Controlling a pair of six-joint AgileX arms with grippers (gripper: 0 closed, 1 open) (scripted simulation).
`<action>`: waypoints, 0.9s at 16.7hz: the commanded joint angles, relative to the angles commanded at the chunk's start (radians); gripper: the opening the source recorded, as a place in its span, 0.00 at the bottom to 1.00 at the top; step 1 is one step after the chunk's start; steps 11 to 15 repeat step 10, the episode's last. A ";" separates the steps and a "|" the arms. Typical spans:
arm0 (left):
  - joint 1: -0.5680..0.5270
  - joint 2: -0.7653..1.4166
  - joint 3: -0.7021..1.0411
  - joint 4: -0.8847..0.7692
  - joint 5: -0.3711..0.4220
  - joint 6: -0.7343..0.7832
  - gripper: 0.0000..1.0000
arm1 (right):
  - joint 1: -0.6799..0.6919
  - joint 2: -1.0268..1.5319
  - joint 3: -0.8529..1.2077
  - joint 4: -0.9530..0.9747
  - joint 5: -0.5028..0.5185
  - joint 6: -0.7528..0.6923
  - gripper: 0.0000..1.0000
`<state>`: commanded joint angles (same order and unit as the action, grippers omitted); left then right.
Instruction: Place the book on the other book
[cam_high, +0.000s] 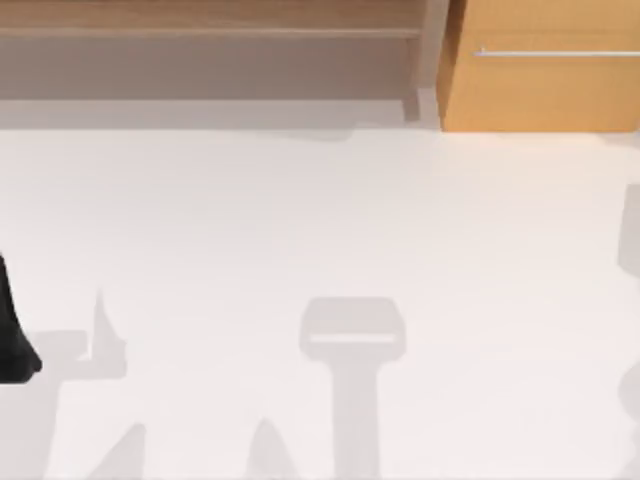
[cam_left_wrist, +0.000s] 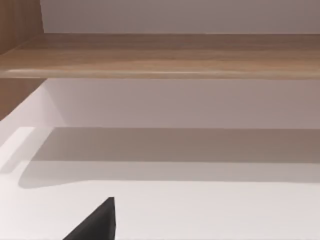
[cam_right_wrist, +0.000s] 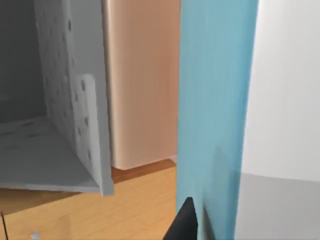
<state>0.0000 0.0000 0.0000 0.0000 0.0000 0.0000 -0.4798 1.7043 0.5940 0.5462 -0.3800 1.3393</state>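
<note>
Where the top view cuts off at 9 o'clock, you see a dark piece of the left arm (cam_high: 12, 335) over the white table (cam_high: 300, 210). A wooden shelf (cam_high: 200, 25) runs along 11 to 12 o'clock, and a cabinet (cam_high: 540, 80) with a bar handle stands at 1 o'clock. In the left wrist view, a dark tip of the left gripper (cam_left_wrist: 97, 224) hangs above the table, facing the shelf; you cannot tell whether it is spread or pressed together. In the right wrist view, the blue book (cam_right_wrist: 215, 100) stands upright, right against a dark part of the right gripper (cam_right_wrist: 186, 222). You cannot tell whether it pinches the book. Behind the book are a grey rack (cam_right_wrist: 75, 125) and a wooden cabinet (cam_right_wrist: 125, 205).
</note>
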 joint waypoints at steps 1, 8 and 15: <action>0.000 0.000 0.000 0.000 0.000 0.000 1.00 | 0.000 0.000 0.000 0.000 0.000 0.000 0.75; 0.000 0.000 0.000 0.000 0.000 0.000 1.00 | 0.000 0.000 0.000 0.000 0.000 0.000 1.00; 0.000 0.000 0.000 0.000 0.000 0.000 1.00 | 0.000 0.000 0.000 0.000 0.000 0.000 1.00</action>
